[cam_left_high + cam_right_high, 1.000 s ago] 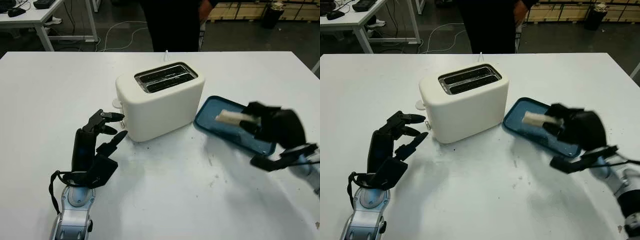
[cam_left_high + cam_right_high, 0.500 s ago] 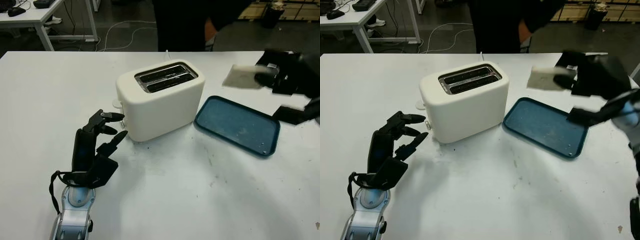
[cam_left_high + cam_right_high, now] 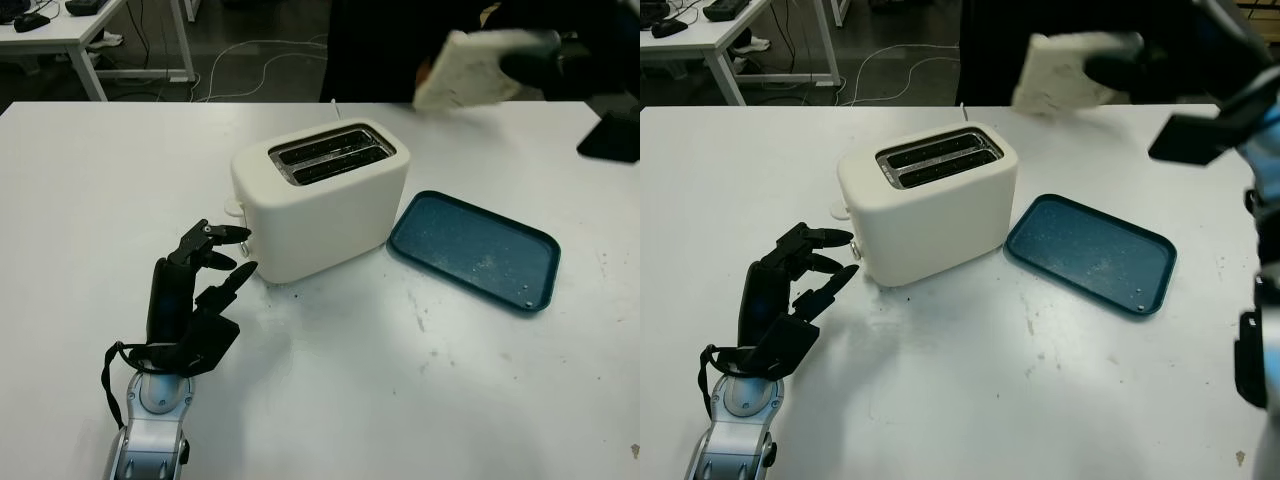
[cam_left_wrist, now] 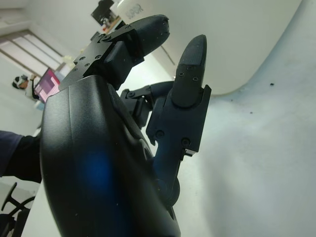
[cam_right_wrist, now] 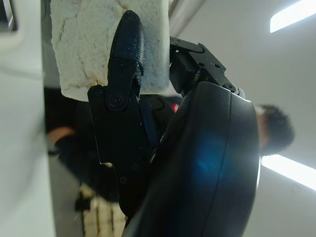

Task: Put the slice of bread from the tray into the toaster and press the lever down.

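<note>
Now, item by item, largest first.

Surface (image 3: 330, 400): white, carrying the toaster and the tray.

Toaster (image 3: 318, 200): cream, two slots open on top, both empty; lever at the end facing my left hand, not yet pressed.

Tray (image 3: 474, 250): blue, just beside the toaster. It held the bread earlier and now holds crumbs.

Right hand (image 3: 560, 65): a second ago low over the tray, now high above the far edge of the surface, fingers (image 5: 123, 64) clamped on the slice of bread (image 3: 468, 68).

Slice of bread: off the tray, carried in the air beyond and to the right of the toaster. Pickup is done, I judge; next comes lining it over a slot.

Left hand (image 3: 195, 290): unmoved near the lever end, holding nothing, fingers open.
</note>
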`<state>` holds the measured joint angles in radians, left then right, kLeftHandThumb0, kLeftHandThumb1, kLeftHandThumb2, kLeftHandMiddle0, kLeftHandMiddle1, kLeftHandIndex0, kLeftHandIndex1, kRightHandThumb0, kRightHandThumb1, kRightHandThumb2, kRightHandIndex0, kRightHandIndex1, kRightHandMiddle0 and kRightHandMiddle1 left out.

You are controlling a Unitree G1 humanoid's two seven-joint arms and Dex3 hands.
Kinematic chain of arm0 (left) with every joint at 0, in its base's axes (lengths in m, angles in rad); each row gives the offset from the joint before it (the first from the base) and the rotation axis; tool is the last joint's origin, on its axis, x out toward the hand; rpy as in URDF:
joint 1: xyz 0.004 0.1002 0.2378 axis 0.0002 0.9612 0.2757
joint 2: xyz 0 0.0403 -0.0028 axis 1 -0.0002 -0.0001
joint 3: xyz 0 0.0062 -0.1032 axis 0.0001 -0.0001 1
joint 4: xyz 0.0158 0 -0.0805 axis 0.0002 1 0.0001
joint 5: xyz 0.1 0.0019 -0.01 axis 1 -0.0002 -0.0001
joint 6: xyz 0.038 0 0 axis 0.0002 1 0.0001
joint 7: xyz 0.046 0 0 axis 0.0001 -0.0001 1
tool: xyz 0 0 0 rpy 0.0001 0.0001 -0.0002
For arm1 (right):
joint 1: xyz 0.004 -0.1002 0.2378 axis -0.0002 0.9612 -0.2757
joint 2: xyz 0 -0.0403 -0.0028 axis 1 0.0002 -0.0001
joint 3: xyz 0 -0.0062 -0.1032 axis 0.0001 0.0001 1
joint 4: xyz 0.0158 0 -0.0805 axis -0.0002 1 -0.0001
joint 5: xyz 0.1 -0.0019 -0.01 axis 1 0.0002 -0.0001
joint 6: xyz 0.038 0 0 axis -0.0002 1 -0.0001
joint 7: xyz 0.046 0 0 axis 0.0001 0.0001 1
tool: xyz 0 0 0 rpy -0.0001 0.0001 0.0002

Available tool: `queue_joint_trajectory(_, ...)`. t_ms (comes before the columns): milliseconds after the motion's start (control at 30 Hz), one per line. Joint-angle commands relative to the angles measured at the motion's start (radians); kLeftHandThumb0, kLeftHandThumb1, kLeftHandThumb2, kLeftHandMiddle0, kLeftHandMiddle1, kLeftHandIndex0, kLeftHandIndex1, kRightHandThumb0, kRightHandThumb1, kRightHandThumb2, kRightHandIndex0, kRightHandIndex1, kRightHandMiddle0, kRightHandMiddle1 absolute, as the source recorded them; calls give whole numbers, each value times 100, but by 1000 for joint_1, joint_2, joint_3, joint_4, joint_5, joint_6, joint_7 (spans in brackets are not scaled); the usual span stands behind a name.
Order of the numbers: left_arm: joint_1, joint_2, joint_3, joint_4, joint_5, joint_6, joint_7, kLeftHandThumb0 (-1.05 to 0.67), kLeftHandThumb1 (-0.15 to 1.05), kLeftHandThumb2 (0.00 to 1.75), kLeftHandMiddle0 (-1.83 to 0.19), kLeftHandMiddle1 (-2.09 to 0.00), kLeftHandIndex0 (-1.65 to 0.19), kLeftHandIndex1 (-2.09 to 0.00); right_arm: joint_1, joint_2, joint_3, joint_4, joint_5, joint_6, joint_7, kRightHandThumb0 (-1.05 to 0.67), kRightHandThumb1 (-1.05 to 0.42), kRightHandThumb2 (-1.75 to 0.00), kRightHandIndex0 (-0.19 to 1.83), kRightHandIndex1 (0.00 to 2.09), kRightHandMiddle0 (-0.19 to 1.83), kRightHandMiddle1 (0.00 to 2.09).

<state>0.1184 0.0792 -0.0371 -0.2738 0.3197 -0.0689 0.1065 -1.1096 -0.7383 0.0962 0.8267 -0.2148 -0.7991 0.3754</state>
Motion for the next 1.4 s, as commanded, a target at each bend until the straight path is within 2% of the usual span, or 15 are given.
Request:
queue_joint_trajectory(0, 0, -2, -5, 1, 4, 1, 6, -34, 92, 7, -47, -136, -50, -89, -41, 27, 16, 8, -19, 7, 9, -56, -92, -30, 92, 175, 70, 174)
queue_joint_trajectory(167, 1, 1, -6, -3, 16, 8, 7, -35, 92, 7, -48, -134, -50, -89, -80, 105, 29, 59, 21, 57, 107, -52, -92, -28, 99, 175, 78, 175)
queue_joint_trajectory(333, -1, -3, -4, -2, 3, 6, 4, -33, 92, 7, -48, -134, -51, -88, -121, 164, 73, 160, -44, 52, 102, -51, -92, -29, 102, 175, 77, 175)
queue_joint_trajectory(500, 1, -3, -6, -6, 9, 10, 4, -33, 92, 7, -47, -134, -50, -88, -139, 233, 94, 243, -34, 64, 185, -46, -92, -35, 105, 175, 79, 175)
queue_joint_trajectory(600, 2, -6, -5, -2, 1, 3, 6, -32, 92, 7, -47, -135, -50, -89, -135, 248, 138, 258, -112, 58, 121, -50, -92, -37, 109, 175, 85, 175)
queue_joint_trajectory(900, 7, -3, -6, 4, 5, -8, 9, -34, 92, 8, -47, -136, -50, -89, -110, 288, 204, 310, -201, 89, 82, -53, -92, -41, 112, 175, 90, 175)
queue_joint_trajectory(1233, 7, -4, -13, 1, 9, 0, 15, -33, 92, 7, -47, -134, -51, -90, -81, 293, 228, 348, -233, 44, 7, -51, -92, -37, 114, 175, 89, 175)
queue_joint_trajectory(1367, 7, -4, -15, 0, 10, 1, 16, -32, 92, 7, -47, -135, -51, -90, -84, 292, 242, 351, -253, 62, 0, -51, -92, -39, 114, 175, 89, 175)
